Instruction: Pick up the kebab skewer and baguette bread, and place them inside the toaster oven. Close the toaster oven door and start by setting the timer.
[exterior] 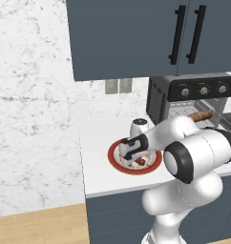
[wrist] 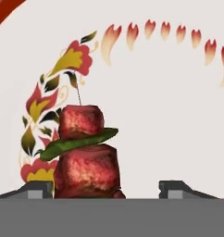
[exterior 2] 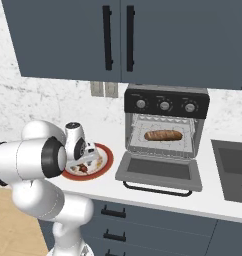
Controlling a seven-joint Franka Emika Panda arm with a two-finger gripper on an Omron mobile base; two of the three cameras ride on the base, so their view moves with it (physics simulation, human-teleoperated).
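The kebab skewer (wrist: 86, 148), red meat chunks with a green slice on a thin stick, lies on a red-rimmed floral plate (exterior: 111, 155) (exterior 2: 109, 159). My gripper (wrist: 107, 187) is lowered onto the plate and stands open around the skewer's near end; the left fingertip (wrist: 40, 189) is close to the meat and the right one stands apart. From the base views, the gripper (exterior: 130, 159) (exterior 2: 88, 160) sits over the skewer (exterior: 141, 162) (exterior 2: 83, 168). The baguette bread (exterior 2: 163, 135) (exterior: 199, 116) rests on the rack inside the toaster oven (exterior 2: 165, 105) (exterior: 198, 89). The toaster oven door (exterior 2: 160, 170) hangs down open.
A sink (exterior 2: 233, 170) lies right of the oven. Dark upper cabinets (exterior 2: 128, 40) hang above the counter (exterior 2: 158, 197). The counter ends just left of the plate, at its left edge (exterior: 81, 157). A wall outlet (exterior 2: 104, 89) sits behind the plate.
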